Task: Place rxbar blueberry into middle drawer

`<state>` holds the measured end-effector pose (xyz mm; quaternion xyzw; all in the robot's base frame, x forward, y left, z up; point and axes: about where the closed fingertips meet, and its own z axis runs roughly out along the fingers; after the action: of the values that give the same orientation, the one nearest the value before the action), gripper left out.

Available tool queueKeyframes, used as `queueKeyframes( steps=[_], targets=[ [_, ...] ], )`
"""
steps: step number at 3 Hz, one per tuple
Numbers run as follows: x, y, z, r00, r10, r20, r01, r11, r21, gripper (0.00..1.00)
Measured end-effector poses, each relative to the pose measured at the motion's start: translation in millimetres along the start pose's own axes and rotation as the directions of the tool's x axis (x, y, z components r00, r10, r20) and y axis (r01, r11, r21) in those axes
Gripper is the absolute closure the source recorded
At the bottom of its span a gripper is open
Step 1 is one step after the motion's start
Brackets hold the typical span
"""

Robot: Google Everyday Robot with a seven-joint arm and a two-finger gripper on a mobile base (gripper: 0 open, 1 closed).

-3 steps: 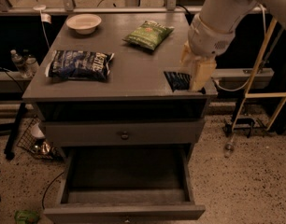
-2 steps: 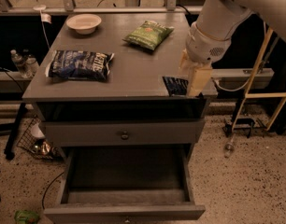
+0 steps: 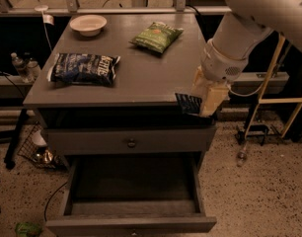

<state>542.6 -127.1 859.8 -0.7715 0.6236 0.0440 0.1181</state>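
At the front right edge of the counter [image 3: 141, 78], above the pulled-out middle drawer [image 3: 133, 224], the carry step is judged under way: the rxbar blueberry [image 3: 188, 102] is pinched in the hand [image 3: 204, 105]. Next, it must be lowered forward past the shut upper drawer [image 3: 131, 141] — the one obstacle. Kettle chip bag [image 3: 84, 68], green chip bag [image 3: 156, 35] and bowl [image 3: 88, 23] lie well apart.

Claw [image 3: 205, 106] w/ rxbar blueberry [image 3: 187, 103] at cabinet top [image 3: 141, 70] front-right edge, above middle drawer [image 3: 131, 225].
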Motion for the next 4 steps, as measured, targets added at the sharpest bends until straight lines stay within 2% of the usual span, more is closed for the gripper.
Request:
queueKeyframes(
  steps=[1,2,3,4],
  targets=[
    [3.2,27.9,28.3,0.999,0.046,-0.004,-0.046,0.9987,-0.025,1.00],
    [0.6,56.1,73.0,0.996,0.092,0.019,-0.091,0.9944,-0.054,1.00],
    [-6.7,81.2,131.7,0.989,0.131,0.065,-0.126,0.9893,-0.074,1.00],
    [-15.8,97.2,190.2,0.981,0.158,0.113,-0.151,0.9863,-0.067,1.00]
  ],
)
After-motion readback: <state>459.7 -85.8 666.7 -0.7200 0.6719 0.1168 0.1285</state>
